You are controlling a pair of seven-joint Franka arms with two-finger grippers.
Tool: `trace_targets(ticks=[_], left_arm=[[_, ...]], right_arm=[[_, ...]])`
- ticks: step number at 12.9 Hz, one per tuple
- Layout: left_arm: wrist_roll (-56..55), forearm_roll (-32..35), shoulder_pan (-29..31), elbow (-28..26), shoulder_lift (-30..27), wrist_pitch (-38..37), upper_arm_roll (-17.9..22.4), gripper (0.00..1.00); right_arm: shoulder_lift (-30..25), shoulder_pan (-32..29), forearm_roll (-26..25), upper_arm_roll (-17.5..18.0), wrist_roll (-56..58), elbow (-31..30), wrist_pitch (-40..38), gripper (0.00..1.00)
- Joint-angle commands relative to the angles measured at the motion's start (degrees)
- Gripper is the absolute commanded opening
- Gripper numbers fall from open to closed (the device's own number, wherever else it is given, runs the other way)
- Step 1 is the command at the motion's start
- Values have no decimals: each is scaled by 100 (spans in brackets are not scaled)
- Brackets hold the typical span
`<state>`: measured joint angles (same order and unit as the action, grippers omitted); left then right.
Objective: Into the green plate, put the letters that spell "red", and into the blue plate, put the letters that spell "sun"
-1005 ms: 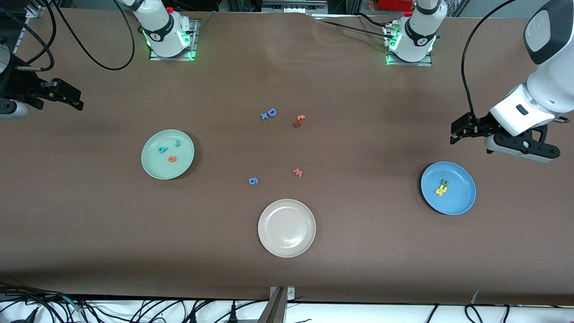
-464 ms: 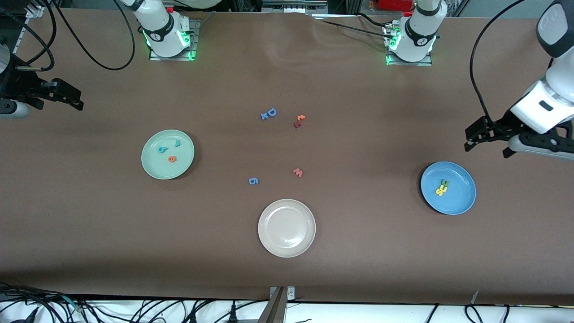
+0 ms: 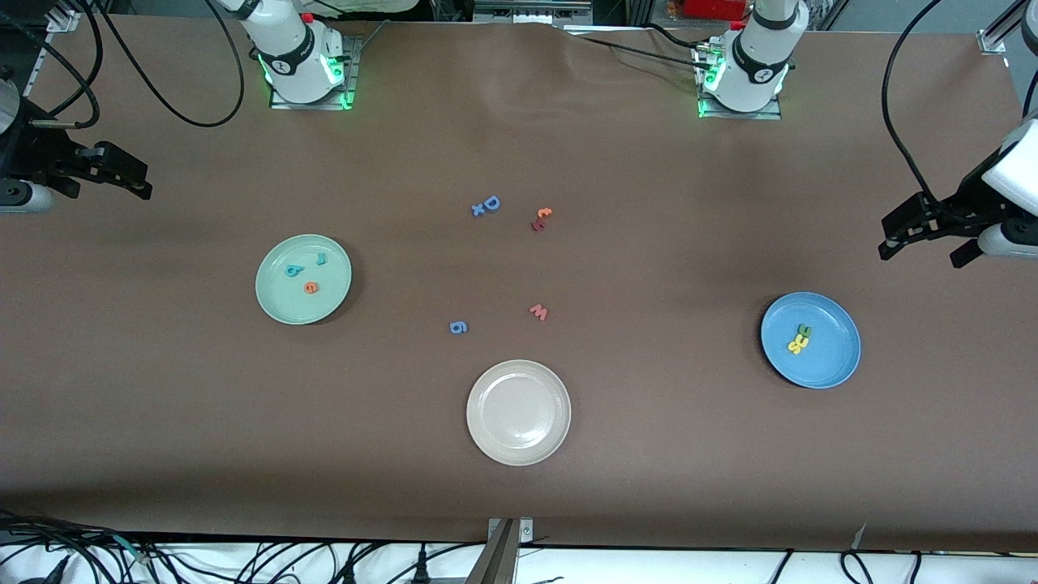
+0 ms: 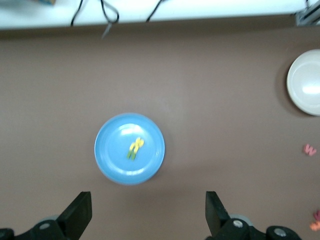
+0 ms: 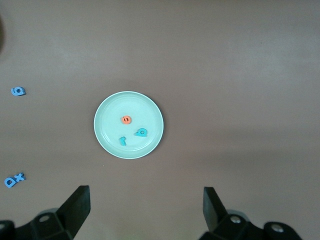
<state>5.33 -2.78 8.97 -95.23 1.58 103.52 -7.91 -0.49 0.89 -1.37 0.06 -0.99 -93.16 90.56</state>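
Both hands, left hand (image 3: 924,235) and right hand (image 3: 122,174), hang wide and empty; red letters (image 3: 306,272) fill the green plate (image 3: 276,304), sun letters (image 3: 799,339) seemingly all in the blue plate (image 3: 835,365): done.

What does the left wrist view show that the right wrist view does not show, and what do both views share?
Only the left wrist view shows the blue plate with the letters that spell "sun" in it, the cream-white plate and the red "w".

Only the right wrist view shows the green plate holding the letters that spell "red", the blue "g" and the blue capital "D".

Both share the brown table and an open gripper, the left gripper and the right gripper, each held above its plate.
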Motion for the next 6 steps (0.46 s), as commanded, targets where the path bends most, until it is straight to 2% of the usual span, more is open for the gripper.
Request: trace_targets(ticks=[1, 6], left_arm=[[-6, 32, 87, 163, 0, -647, -131, 100], [-58, 32, 26, 171, 9, -833, -149, 100]], right_arm=[[-30, -10, 49, 2, 64, 17, -29, 100], [-30, -10, 49, 2, 64, 17, -29, 100]])
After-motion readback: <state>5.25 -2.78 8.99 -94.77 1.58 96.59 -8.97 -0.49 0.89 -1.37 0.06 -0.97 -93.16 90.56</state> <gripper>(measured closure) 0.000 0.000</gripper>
